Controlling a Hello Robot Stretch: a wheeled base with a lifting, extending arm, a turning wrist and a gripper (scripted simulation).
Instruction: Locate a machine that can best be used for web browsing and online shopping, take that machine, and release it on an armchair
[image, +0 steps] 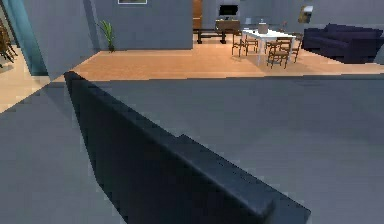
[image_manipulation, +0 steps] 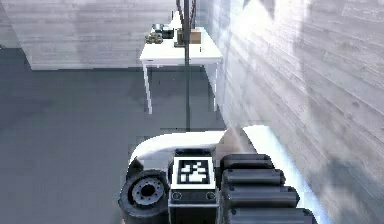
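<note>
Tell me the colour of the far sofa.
The sofa is dark blue, clearest in the forward view.

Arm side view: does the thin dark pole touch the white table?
Cannot tell. In the arm side view the pole crosses the white table at its front edge, so no gap or contact shows plainly.

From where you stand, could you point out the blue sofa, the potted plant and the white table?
Blue sofa (image: 345, 42): forward view, on its front cushions.
Potted plant (image: 107, 35): forward view, on its leaves.
White table (image_manipulation: 180, 55): arm side view, on its bare top near the front edge.
</note>
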